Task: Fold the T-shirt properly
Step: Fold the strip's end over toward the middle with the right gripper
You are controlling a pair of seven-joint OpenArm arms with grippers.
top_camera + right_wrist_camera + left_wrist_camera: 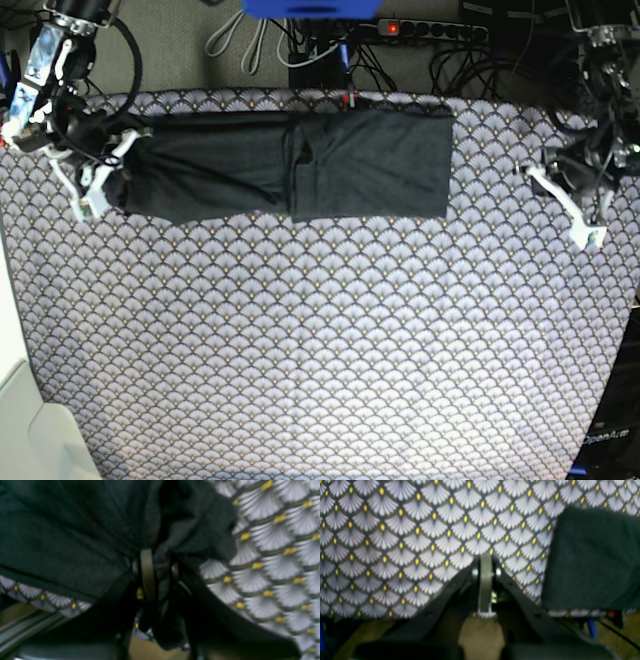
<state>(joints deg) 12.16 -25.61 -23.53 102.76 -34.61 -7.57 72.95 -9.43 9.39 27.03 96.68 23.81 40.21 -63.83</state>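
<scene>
The dark charcoal T-shirt (350, 160) lies folded into a long band across the far part of the table, one layer overlapping near its middle. My right gripper (97, 200) is at the band's left end, and in the right wrist view the fabric (62, 530) is bunched and pinched between the gripper's (160, 562) fingers. My left gripper (586, 236) hovers over the table's right side, well apart from the shirt. Its (486, 556) fingers are pressed together with nothing between them. The shirt's right end (592, 560) shows off to the side in the left wrist view.
A scallop-patterned grey tablecloth (320, 350) covers the whole table. Behind the far edge lie a power strip (430, 30), cables and a blue object (310, 8). The table's far edge and the floor (480, 640) show beneath the left gripper.
</scene>
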